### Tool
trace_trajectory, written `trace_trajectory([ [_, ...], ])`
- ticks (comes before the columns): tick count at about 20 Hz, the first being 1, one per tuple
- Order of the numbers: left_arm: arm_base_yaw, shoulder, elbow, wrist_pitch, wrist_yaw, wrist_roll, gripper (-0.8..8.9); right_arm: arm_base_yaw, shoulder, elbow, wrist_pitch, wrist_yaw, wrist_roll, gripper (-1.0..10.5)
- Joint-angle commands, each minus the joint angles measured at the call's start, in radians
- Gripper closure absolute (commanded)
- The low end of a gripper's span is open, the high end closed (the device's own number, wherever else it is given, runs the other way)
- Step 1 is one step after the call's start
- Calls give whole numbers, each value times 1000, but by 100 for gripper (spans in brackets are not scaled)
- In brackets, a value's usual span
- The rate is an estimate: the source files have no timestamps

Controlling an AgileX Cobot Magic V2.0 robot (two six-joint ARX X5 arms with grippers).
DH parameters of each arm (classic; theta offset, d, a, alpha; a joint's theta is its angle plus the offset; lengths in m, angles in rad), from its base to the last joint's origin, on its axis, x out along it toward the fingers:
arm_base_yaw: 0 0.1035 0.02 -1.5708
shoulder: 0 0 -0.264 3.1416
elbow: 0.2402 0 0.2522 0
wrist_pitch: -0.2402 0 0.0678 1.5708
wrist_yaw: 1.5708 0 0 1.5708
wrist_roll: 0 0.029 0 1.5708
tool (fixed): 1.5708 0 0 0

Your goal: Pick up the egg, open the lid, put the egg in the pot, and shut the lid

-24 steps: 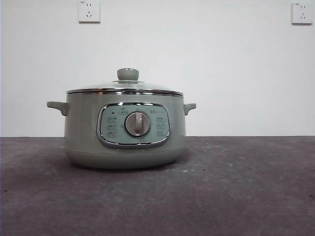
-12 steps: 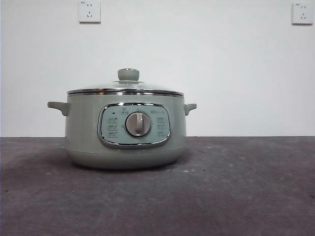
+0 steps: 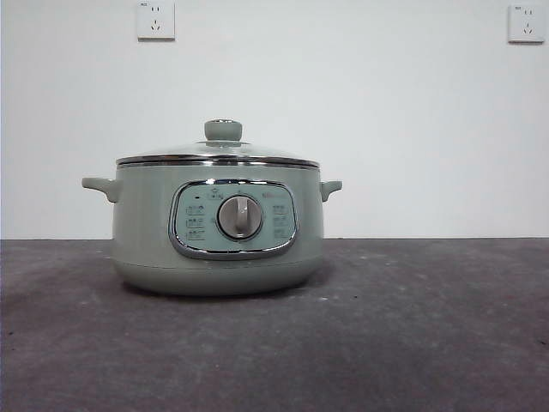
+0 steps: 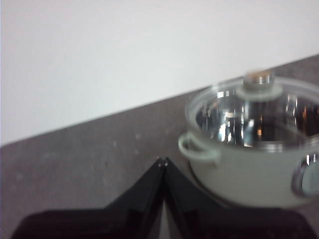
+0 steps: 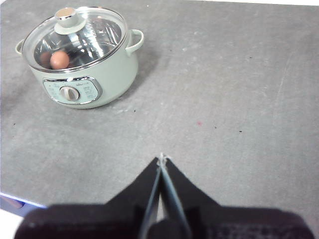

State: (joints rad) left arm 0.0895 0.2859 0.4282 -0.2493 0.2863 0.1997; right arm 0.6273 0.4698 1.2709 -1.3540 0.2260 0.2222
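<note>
1. Nothing moves since a second ago: pot point(image 3: 219, 225) sits on the table point(image 3: 412, 326), lid point(image 3: 218, 154) on.
2. Egg point(image 5: 60, 59) lies inside the pot.
3. Left gripper point(image 4: 162, 161) and right gripper point(image 5: 161, 158) hang pressed together, holding nothing.

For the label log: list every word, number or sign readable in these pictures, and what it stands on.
No text can be read.
Control panel of the pot: small marks around the dial, too small to read.
Two wall sockets: tiny marks at the top corner, unreadable.
</note>
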Motion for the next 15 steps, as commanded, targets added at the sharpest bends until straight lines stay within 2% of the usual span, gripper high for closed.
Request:
trace_trajectory([
  [1,4,-97,-143,20,-6,-14,817,0,-2,-8,-25,3,10,946],
  [7,4,-242,-343,19,-173,-132,817,0,-2,-8,-25,3,10,946],
  [12,5,-282,-399,20,-207,-179,817,0,-1,-8,-25,3,10,946],
  [15,5,-282,-399,26,-198,-178,817,0,-1,-8,-25,3,10,946],
])
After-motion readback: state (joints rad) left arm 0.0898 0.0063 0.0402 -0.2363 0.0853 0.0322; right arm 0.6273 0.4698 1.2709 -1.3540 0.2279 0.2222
